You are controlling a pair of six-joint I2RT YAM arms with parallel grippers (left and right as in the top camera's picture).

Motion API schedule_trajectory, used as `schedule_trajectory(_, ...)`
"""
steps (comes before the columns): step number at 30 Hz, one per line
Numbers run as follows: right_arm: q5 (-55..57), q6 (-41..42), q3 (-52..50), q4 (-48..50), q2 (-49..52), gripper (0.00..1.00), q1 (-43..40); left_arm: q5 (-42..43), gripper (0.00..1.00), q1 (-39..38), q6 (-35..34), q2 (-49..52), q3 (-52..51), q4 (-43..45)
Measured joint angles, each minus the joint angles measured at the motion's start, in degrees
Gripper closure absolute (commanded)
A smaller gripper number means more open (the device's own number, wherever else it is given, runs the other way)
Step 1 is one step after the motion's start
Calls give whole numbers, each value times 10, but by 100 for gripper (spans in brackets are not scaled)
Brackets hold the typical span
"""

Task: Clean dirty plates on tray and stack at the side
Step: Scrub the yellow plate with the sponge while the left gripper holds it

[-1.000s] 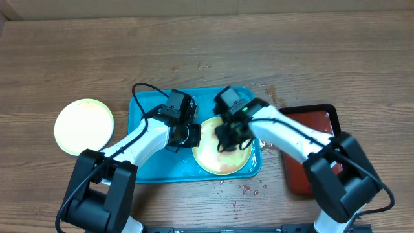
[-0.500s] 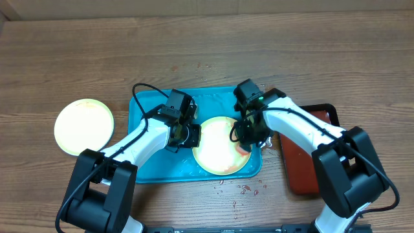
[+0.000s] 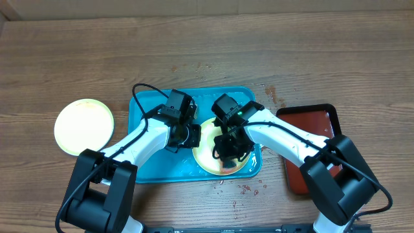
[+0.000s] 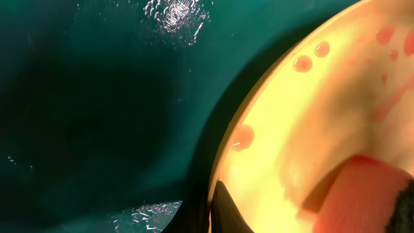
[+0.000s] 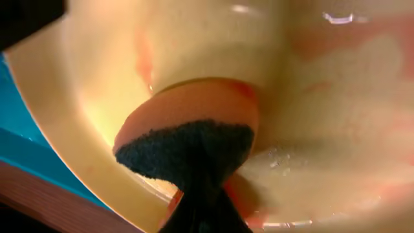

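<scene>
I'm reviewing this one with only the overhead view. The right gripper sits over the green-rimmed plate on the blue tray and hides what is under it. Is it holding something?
Observer: Yes. In the right wrist view the right gripper is shut on an orange sponge with a dark scouring side, pressed onto the plate.
Operator: Any sauce left?
Observer: The left wrist view shows red droplets just inside the rim.
Operator: And the left gripper?
Observer: It is shut. One dark fingertip lies at the plate's rim; whether it grips, I cannot tell.
</scene>
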Motion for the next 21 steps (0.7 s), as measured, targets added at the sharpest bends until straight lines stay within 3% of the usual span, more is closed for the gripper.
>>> schedule_trajectory(21, -64, 172, 1, 199, 54, 96, -27, -1, 96, 0, 0, 0, 2, -13)
